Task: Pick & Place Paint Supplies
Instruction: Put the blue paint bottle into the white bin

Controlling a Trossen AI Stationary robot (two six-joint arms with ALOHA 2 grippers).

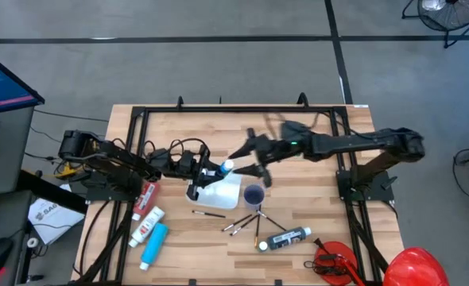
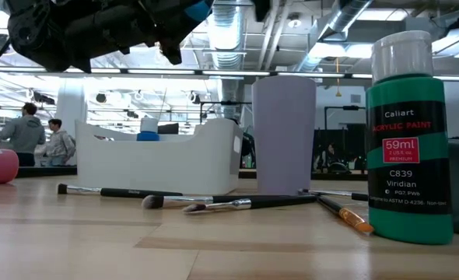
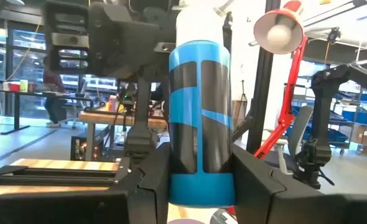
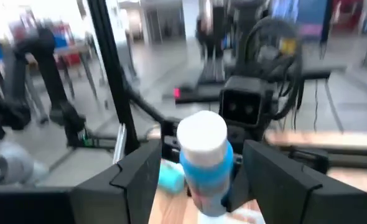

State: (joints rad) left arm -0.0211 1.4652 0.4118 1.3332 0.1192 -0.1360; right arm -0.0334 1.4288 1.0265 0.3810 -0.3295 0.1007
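Observation:
My left gripper [image 1: 205, 171] is over the white bin [image 1: 218, 193] and shut on a blue bottle with a black label and a white cap [image 1: 222, 168]. My right gripper [image 1: 252, 161] comes in from the table's right, open. In the right wrist view its fingers [image 4: 139, 175] stand either side of the bottle's cap [image 4: 202, 134], with gaps showing. A red tube [image 1: 147, 198], a white tube with a red label [image 1: 146, 226] and a light blue tube [image 1: 154, 244] lie at front left. Brushes [image 1: 242, 223] and a black bottle with a white cap [image 1: 285, 238] lie at front centre. My left gripper pinches the blue bottle's bottom end [image 3: 201, 183] between its two fingers [image 3: 147, 186], coming level from the table's left. The bottle stands about upright across the fingers, with its cap [image 3: 199, 22] pointing up. It is lifted clear above the bin.
A purple cup [image 1: 254, 195] stands just right of the bin, close under the right gripper. A red lamp's round base with a black cord [image 1: 333, 262] and a red dome [image 1: 414, 266] sit at the front right corner. The black frame rails [image 1: 242, 110] run round the table.

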